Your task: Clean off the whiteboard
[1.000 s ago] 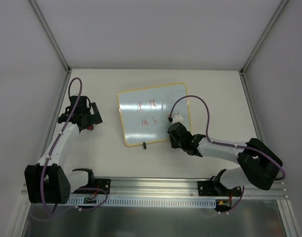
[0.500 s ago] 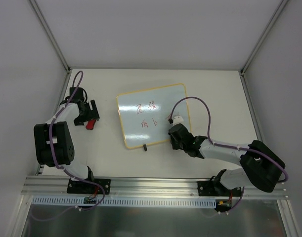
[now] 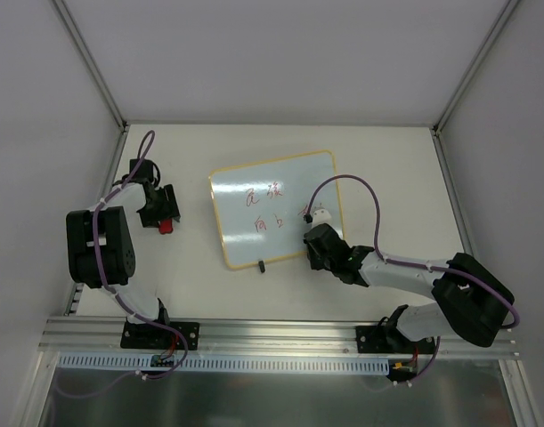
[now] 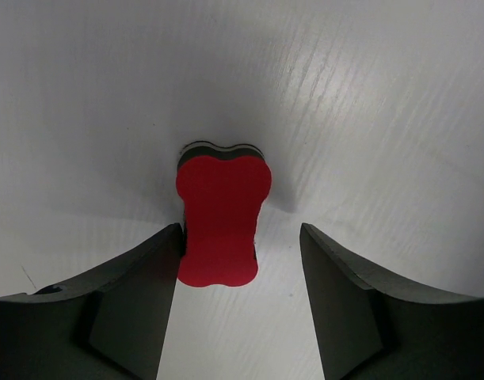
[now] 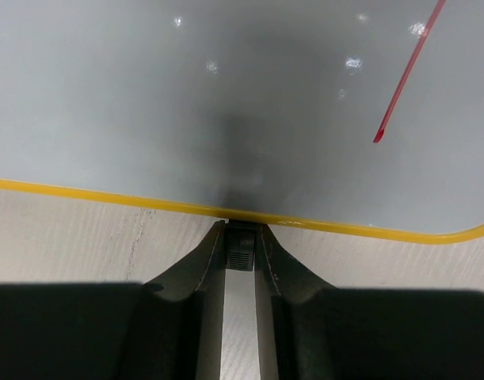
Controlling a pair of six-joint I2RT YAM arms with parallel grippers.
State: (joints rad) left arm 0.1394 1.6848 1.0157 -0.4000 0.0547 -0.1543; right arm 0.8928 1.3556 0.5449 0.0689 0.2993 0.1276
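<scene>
The whiteboard point(image 3: 280, 191) lies flat mid-table, yellow-framed, with red handwriting point(image 3: 264, 206) on it. One black foot point(image 3: 260, 264) juts from its near edge. My right gripper point(image 3: 312, 247) is shut on the other foot point(image 5: 242, 247) at the board's near right edge, and the wrist view shows both fingers pressed to it under the yellow frame point(image 5: 107, 198). A red stroke point(image 5: 404, 79) crosses the board there. To the left a small red block point(image 3: 166, 228) lies on the table. My left gripper point(image 4: 242, 237) straddles the red block point(image 4: 222, 218): its left finger touches it, its right finger stands apart.
Grey enclosure walls with metal posts point(image 3: 93, 67) bound the table on the left, back and right. An aluminium rail point(image 3: 280, 334) carrying the arm bases runs along the near edge. Purple cables point(image 3: 361, 191) loop above both arms.
The left arm folded back and brought its gripper down over the red block, and its jaws narrowed around it. The right gripper kept its hold on the board's foot.
</scene>
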